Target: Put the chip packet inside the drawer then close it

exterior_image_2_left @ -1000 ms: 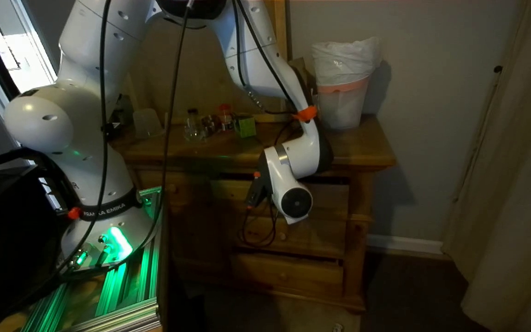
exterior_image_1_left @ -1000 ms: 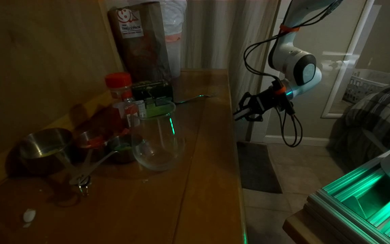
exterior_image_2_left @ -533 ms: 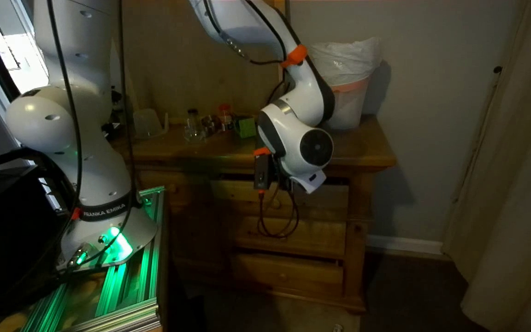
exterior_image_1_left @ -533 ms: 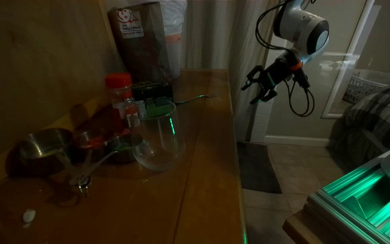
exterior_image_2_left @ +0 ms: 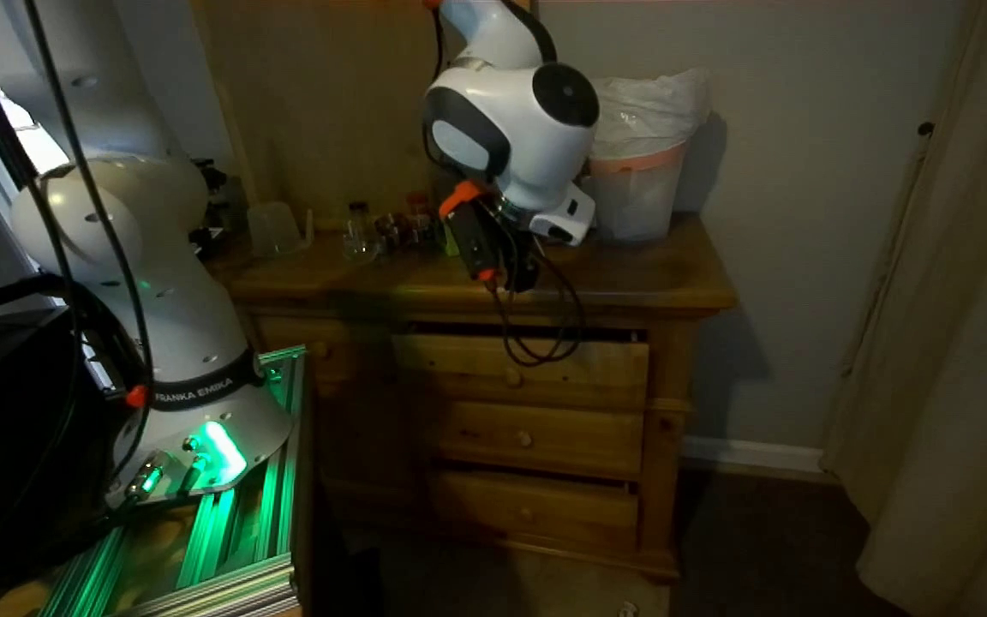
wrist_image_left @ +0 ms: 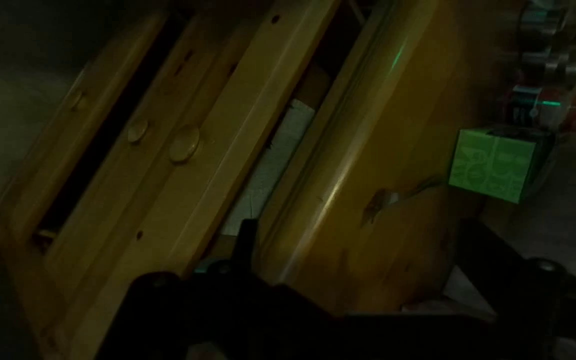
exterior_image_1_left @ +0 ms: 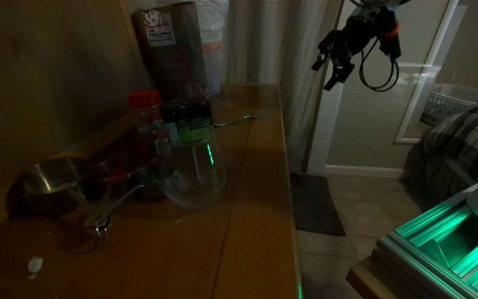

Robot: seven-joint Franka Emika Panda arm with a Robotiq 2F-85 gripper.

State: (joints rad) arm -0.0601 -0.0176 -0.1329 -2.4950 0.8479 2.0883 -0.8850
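Note:
My gripper (exterior_image_1_left: 323,76) is raised beyond the dresser's front edge, its fingers spread with nothing between them. In the wrist view the gripper (wrist_image_left: 360,227) shows the same wide gap, with the wooden top beyond it. The upper drawer (exterior_image_2_left: 536,368) stands pulled out a little, with a dark slit above its front. Seen from the wrist, that drawer (wrist_image_left: 248,120) holds a flat, pale grey surface (wrist_image_left: 273,160); the picture is too dark to tell what it is. I cannot make out the chip packet in any view.
On the dresser top (exterior_image_1_left: 259,207) are a clear glass (exterior_image_1_left: 193,174), metal measuring cups (exterior_image_1_left: 56,178), a red-capped jar (exterior_image_1_left: 144,99), a green box (wrist_image_left: 493,162) and a fork (exterior_image_1_left: 239,120). A brown paper bag (exterior_image_1_left: 172,50) and a lined bin (exterior_image_2_left: 639,188) stand at the far end.
My gripper has risen from in front of the drawers to above the dresser top's level. Its fingers, close together a second ago, have spread apart. The dresser items have not moved.

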